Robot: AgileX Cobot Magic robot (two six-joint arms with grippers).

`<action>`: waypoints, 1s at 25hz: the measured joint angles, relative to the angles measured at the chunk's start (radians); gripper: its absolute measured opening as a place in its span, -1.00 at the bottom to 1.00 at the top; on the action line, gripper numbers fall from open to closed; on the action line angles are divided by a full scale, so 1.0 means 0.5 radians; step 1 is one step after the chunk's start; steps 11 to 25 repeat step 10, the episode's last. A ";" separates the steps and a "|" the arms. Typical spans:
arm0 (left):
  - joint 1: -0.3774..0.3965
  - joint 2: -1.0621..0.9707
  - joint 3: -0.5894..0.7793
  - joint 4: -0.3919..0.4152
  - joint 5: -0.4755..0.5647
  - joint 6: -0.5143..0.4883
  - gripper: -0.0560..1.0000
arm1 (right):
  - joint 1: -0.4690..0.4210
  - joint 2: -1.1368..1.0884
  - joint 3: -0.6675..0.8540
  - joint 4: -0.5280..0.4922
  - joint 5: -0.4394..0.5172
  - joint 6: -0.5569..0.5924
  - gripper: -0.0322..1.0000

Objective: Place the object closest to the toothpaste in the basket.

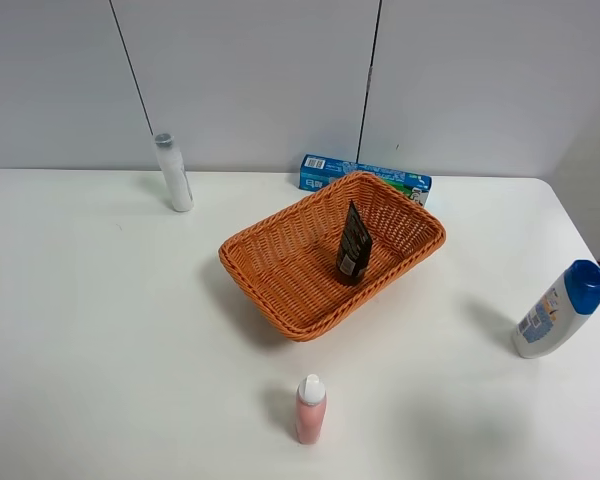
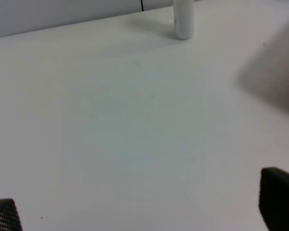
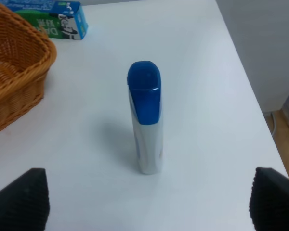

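Wicker basket: orange, rectangular, set at an angle mid-table. Contents: one dark tube, standing upright and leaning toward the far wall of the basket (label too small to read). Nothing else shows inside.

Toothpaste box: blue and green, lying flat just behind the basket's far rim, by the wall; one end also shows in the right wrist view, beyond the basket corner.

Right gripper: spread wide, only the two dark fingertips in view at the frame corners, nothing between them. Directly ahead of it, in line with the gap, stands a white bottle with blue cap, upright on the bare table and clear of both tips; the basket lies off to one side beyond that bottle.

Left gripper: likewise spread wide and holding nothing, bare tabletop between the tips. Well ahead of it stands a white cylindrical bottle, upright near the wall; seen from above at.

Pink bottle with white cap: upright on the near side of the table, apart from the basket
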 joint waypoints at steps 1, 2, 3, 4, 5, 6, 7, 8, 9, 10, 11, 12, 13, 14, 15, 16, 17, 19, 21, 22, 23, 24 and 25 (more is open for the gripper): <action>0.000 0.000 0.000 0.000 0.000 0.000 0.99 | 0.004 0.000 0.000 0.000 -0.003 -0.002 0.65; 0.000 0.000 0.000 0.000 0.000 0.000 0.99 | 0.004 0.000 0.000 0.000 -0.005 -0.002 0.65; 0.000 0.000 0.000 0.000 0.000 0.000 0.99 | 0.004 0.000 0.000 0.000 -0.005 -0.002 0.65; 0.000 0.000 0.000 0.000 0.000 0.000 0.99 | 0.004 0.000 0.000 0.000 -0.005 -0.002 0.65; 0.000 0.000 0.000 0.000 0.000 0.000 0.99 | 0.004 0.000 0.000 0.000 -0.005 -0.002 0.65; 0.000 0.000 0.000 0.000 0.000 0.002 0.99 | 0.004 0.000 0.000 0.000 -0.005 -0.002 0.65; 0.000 0.000 0.000 0.000 0.000 0.002 0.99 | 0.004 0.000 0.000 0.000 -0.005 -0.002 0.65; 0.000 0.000 0.000 0.000 0.000 0.002 0.99 | 0.004 0.000 0.000 0.000 -0.005 -0.002 0.65; 0.000 0.000 0.000 0.000 0.000 0.002 0.99 | 0.004 0.000 0.000 0.000 -0.005 -0.002 0.65; 0.000 0.000 0.000 0.000 0.000 0.002 0.99 | 0.004 0.000 0.000 0.000 -0.005 -0.002 0.65; 0.000 0.000 0.000 0.000 0.000 0.002 0.99 | 0.004 0.000 0.000 0.000 -0.005 -0.002 0.65; 0.000 0.000 0.000 0.000 0.000 0.002 0.99 | 0.004 0.000 0.000 0.000 -0.005 -0.002 0.65; 0.000 0.000 0.000 0.000 0.000 0.002 0.99 | 0.004 0.000 0.000 0.000 -0.005 -0.002 0.65; 0.000 0.000 0.000 0.000 0.000 0.002 0.99 | 0.004 0.000 0.000 0.000 -0.005 -0.002 0.65; 0.000 0.000 0.000 0.000 0.000 0.002 0.99 | 0.004 0.000 0.000 0.000 -0.005 -0.002 0.65; 0.000 0.000 0.000 0.000 0.000 0.002 0.99 | 0.004 0.000 0.000 0.000 -0.005 -0.002 0.65; 0.000 0.000 0.000 0.000 0.000 0.002 0.99 | 0.004 0.000 0.000 0.000 -0.005 -0.002 0.65; 0.000 0.000 0.000 0.000 0.000 0.002 0.99 | 0.004 0.000 0.000 0.000 -0.005 -0.002 0.65; 0.000 0.000 0.000 0.000 0.000 0.002 0.99 | 0.004 0.000 0.000 0.000 -0.005 -0.002 0.65; 0.000 0.000 0.000 0.000 0.000 0.002 0.99 | 0.004 0.000 0.000 0.000 -0.005 -0.002 0.65; 0.000 0.000 0.000 0.000 0.000 0.002 0.99 | 0.004 0.000 0.000 0.000 -0.005 -0.002 0.65; 0.000 0.000 0.000 0.000 0.000 0.002 0.99 | 0.004 0.000 0.000 0.000 -0.005 -0.002 0.65; 0.000 0.000 0.000 0.000 0.000 0.002 0.99 | 0.004 0.000 0.000 0.000 -0.005 -0.002 0.65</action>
